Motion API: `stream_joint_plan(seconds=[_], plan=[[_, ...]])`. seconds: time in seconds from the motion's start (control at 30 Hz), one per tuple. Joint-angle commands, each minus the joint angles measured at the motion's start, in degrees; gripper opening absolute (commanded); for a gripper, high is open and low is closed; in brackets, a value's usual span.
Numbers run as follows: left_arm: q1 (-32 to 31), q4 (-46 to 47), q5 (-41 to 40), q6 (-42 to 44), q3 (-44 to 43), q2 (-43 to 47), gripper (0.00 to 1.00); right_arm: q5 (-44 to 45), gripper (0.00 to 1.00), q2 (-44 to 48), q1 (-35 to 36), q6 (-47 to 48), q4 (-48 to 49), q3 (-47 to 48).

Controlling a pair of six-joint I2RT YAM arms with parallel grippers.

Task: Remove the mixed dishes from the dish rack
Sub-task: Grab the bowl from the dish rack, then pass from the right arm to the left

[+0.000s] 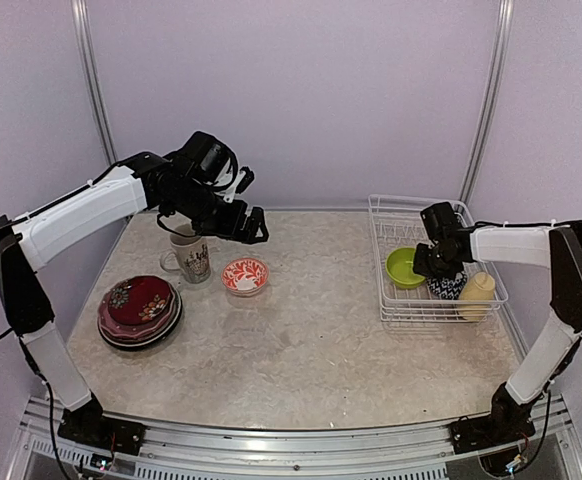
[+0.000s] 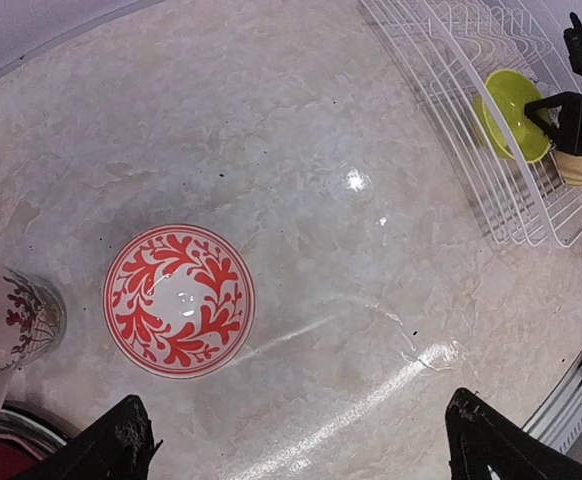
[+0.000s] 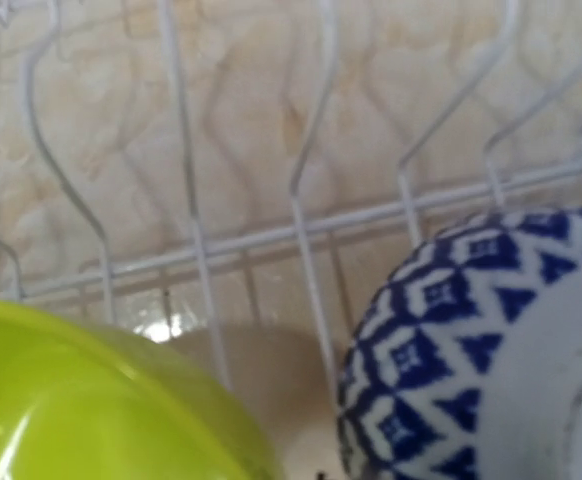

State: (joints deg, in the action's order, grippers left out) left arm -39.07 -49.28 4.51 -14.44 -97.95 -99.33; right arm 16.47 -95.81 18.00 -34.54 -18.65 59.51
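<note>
— Now, the dish rack (image 1: 383, 300) first: appearance and position?
— White wire, rectangular, low basket sides, upright prongs. Stands at the right side of the table (image 1: 301, 350), toward the back.
— Contents?
— Three pieces: a lime-green bowl (image 1: 403, 266) at the left end, tilted among the prongs; a blue-and-white patterned bowl (image 1: 449, 288) just beside it, toward the front; a pale-yellow mug (image 1: 478, 293) at the front right corner. Seen close from the right wrist: glossy lime glaze, blue diamond pattern on white.
— Out on the table?
— A beige patterned mug (image 1: 189, 258) upright at back left; a red-and-white bowl (image 1: 244, 275) just beside it, mouth up; a stack of plates (image 1: 139, 310) nearer the front left, dark red patterned one on top.
— And the right gripper (image 1: 433, 262)?
— Down inside the rack, between the lime-green bowl and the blue-and-white patterned bowl, close against the lime rim. Jaws nearly shut; cannot confirm contact with either bowl.
— And the left gripper (image 2: 296, 420)?
— Hangs above the table near the red-and-white bowl, well apart from the rack. Spread wide at the jaws, both black fingertips (image 2: 126, 435) showing at the bottom of the wrist view. Holds nothing, touches nothing.
</note>
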Motion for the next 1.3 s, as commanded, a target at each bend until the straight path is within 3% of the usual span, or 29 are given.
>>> stream_joint_plan(seconds=[0.0, 0.23, 0.57, 0.9, 1.27], plan=[[-0.4, 0.5, 0.5, 0.7, 0.6, 1.3, 0.98, 1.4, 0.0, 1.8, 0.4, 1.4, -1.6, -0.7], [-0.4, 0.8, 1.1, 0.6, 0.7, 1.3, 0.98, 1.6, 0.0, 11.8, 0.4, 7.3, -3.2, 0.4], [-0.4, 2.0, 4.2, 0.1, 1.6, 1.3, 0.98, -11.4, 0.0, 23.9, 4.0, 9.0, 2.7, -1.6], [0.4, 7.8, 15.8, -0.8, 4.8, 4.4, 0.93, -7.2, 0.0, 12.6, 19.0, 8.6, 4.4, 5.8], [0.5, 6.7, 19.1, -3.4, 3.3, -0.6, 0.59, 2.0, 0.0, -5.7, 30.6, 8.2, -1.5, 23.0]])
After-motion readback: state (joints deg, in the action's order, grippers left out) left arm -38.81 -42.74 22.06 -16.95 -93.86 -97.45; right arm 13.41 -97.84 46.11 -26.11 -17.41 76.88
